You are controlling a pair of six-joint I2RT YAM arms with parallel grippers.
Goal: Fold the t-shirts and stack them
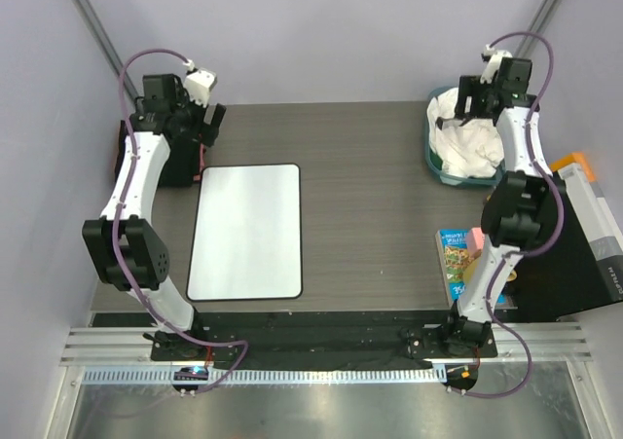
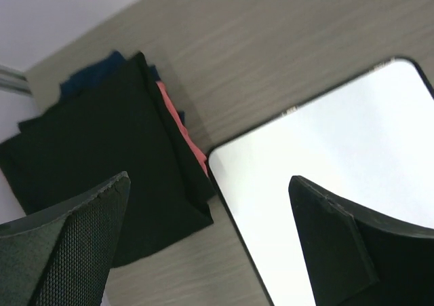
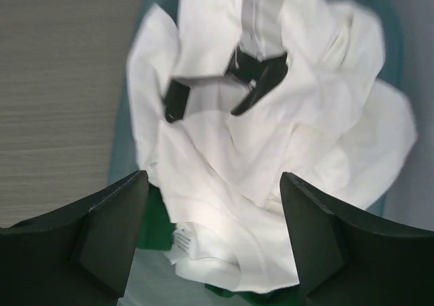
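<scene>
**Both my grippers open, one over each pile**

From above: my left gripper (image 1: pixel 209 126) hangs over the far left of the table (image 1: pixel 370 215), past the far edge of the board (image 1: pixel 248 230), jaws apart. My right gripper (image 1: pixel 469 108) is low over the basket (image 1: pixel 429 155) in the far right corner, where the white shirt (image 1: pixel 472 152) lies crumpled (a book (image 1: pixel 453 259) sits nearer me on that side).

Left wrist: my fingers (image 2: pixel 68 252) stand wide with nothing between them. Below them a folded black shirt (image 2: pixel 102 150) tops a stack, and a red shirt (image 2: pixel 178 123) shows along its edge. The stack lies just beside the board's corner.

Right wrist: my fingers (image 3: pixel 102 231) are spread wide above the white shirt, whose black markings (image 3: pixel 254 82) face up. I cannot tell whether my tips touch the cloth. Green cloth (image 3: pixel 157 224) peeks out from under it inside the basket.
</scene>
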